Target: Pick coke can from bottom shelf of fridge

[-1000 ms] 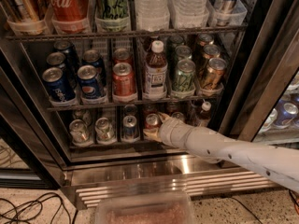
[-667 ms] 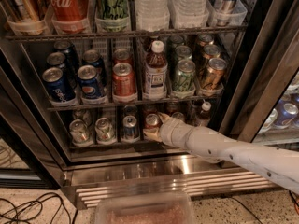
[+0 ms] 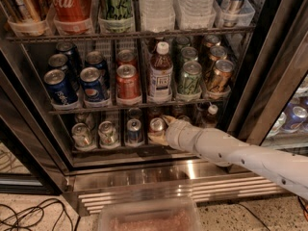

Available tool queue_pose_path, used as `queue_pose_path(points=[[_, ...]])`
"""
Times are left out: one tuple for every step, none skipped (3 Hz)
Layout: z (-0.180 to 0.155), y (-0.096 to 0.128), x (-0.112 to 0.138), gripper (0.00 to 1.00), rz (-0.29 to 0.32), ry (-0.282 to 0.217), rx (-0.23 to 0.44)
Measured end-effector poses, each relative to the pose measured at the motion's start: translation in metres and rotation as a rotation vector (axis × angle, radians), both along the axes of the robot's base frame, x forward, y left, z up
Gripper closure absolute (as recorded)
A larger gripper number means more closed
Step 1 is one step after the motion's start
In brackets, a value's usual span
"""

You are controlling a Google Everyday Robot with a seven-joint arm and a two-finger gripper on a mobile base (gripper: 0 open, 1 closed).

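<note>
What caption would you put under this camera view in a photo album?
The robot's gripper at the coke can on the bottom shelf of the fridge, other cans alongside.

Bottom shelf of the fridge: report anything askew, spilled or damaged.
Nothing stands out. The cans on the bottom shelf stand upright, with no spill visible; the gripper is at the coke can.

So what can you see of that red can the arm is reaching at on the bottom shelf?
The coke can stands upright on the bottom shelf, just right of three other cans. Its silver metal top and a bit of red side show. The gripper on the white arm sits at its right side, hiding the rest.
</note>
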State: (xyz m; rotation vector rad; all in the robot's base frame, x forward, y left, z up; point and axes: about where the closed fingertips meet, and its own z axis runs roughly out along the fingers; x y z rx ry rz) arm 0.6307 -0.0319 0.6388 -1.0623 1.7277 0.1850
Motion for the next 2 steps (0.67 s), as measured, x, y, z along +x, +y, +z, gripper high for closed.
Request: queue_pose_path(points=[[0.014,-0.002,-0.008,1.00,0.020,-0.008,-0.019],[0.026,-0.007,-0.016,1.00,0.038,-0.007,-0.039]])
